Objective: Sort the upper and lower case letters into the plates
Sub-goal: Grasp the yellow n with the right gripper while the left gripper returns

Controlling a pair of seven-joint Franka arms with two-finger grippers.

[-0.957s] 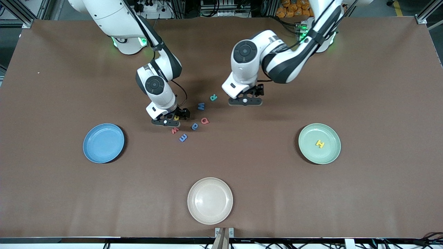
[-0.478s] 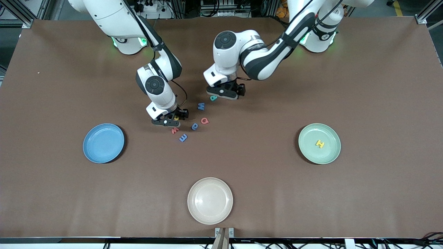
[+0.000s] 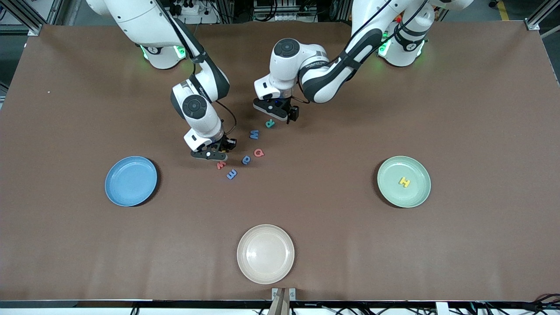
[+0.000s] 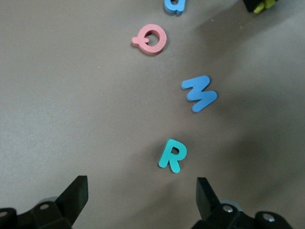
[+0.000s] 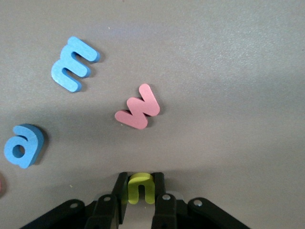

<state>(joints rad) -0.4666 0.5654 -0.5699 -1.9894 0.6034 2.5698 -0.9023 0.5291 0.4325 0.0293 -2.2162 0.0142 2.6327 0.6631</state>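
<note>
- Right gripper (image 5: 140, 191) pinches the yellow letter (image 5: 140, 187) beside the red w (image 5: 138, 113); a shallow hold could drop it
- Left gripper (image 4: 142, 199), spread wide over the teal R (image 4: 172, 154), could nudge it sideways

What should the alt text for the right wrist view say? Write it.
The right gripper is shut on a small yellow letter just above the brown table. On the table lie a pink w, a blue m and a blue a.
</note>
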